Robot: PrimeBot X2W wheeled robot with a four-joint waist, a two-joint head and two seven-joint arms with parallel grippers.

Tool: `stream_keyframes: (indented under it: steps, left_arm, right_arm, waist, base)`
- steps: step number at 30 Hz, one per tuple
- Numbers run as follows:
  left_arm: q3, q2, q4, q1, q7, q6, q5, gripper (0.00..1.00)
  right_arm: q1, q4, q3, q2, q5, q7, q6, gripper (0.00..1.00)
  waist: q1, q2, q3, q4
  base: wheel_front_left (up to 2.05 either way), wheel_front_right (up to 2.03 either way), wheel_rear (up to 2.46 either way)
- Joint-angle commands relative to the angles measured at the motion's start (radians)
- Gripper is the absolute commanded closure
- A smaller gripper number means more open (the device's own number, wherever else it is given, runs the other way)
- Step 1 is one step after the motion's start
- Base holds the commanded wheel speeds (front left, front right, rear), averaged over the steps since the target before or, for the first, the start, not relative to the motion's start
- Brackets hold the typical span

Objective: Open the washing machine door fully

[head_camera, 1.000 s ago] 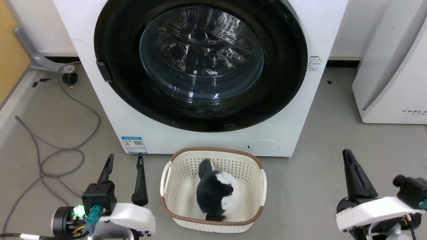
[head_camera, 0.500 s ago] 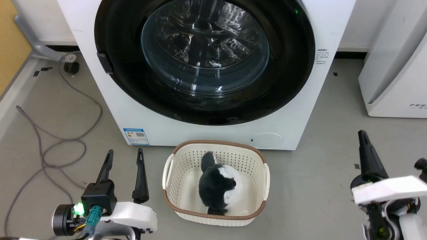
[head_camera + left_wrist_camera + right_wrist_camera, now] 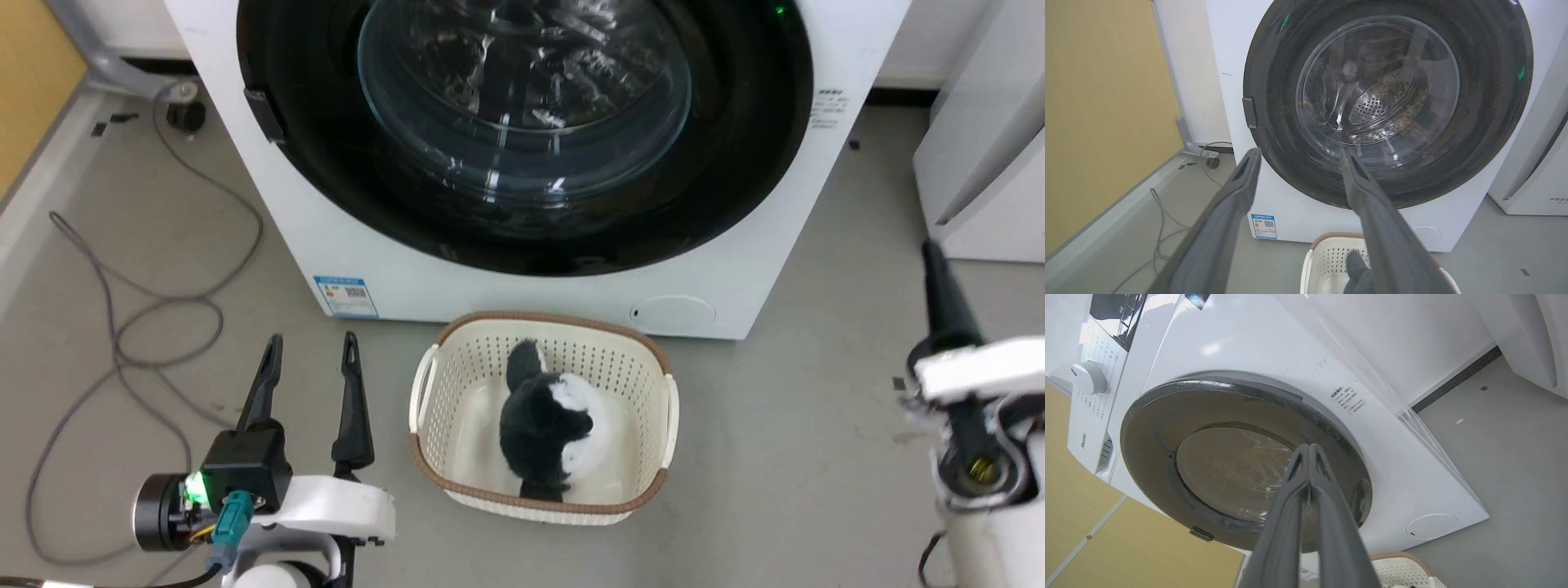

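The washing machine [image 3: 269, 237] stands ahead, a white box with its round glossy black door [image 3: 326, 171] closed flat against the front and a small latch tab [image 3: 263, 114] on the door's left rim. My left gripper [image 3: 312, 339] is open and low on the floor side, well short of the machine. In the left wrist view its fingers [image 3: 1299, 152] frame the door [image 3: 1490, 122]. My right gripper [image 3: 935, 261] is shut on nothing, off to the machine's right. The right wrist view has its closed fingers [image 3: 1309, 446] pointing at the door [image 3: 1151, 433].
A cream basket [image 3: 657, 367] holding a black and white plush toy [image 3: 547, 425] sits on the floor just in front of the machine. A grey cable [image 3: 122, 327] loops on the left floor. A white appliance [image 3: 980, 163] stands at the right.
The head camera has shifted, sliding the whole scene. Beyond that, my right gripper has moved forward and outward, towards the machine's right side. The left gripper holds its place and the door stays closed.
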Motion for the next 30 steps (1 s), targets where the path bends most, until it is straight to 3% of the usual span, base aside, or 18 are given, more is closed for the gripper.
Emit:
stream_keyframes:
  steps: [1,18,30]
  left_arm:
    - [-0.004,0.001,-0.01,-0.025,-0.012,0.009,-0.006,0.0]
    - [-0.042,0.001,-0.045,-0.106,-0.047,0.039,-0.025,0.0]
    - [-0.071,0.001,-0.064,-0.149,-0.072,0.063,-0.044,0.0]
  right_arm:
    - [-0.057,0.034,-0.009,-0.02,0.044,0.004,0.001,1.0]
    - [-0.443,0.285,0.006,-0.139,0.22,0.041,0.001,1.0]
    - [-0.704,0.451,0.08,-0.202,0.314,0.163,0.001,1.0]
  waist:
    - [0.0,0.0,0.02,0.007]
    - [0.0,0.0,0.155,0.053]
    - [0.0,0.0,0.24,0.098]
  base:
    - [0.0,0.0,0.0]
    - [0.0,0.0,0.0]
    - [0.0,0.0,0.0]
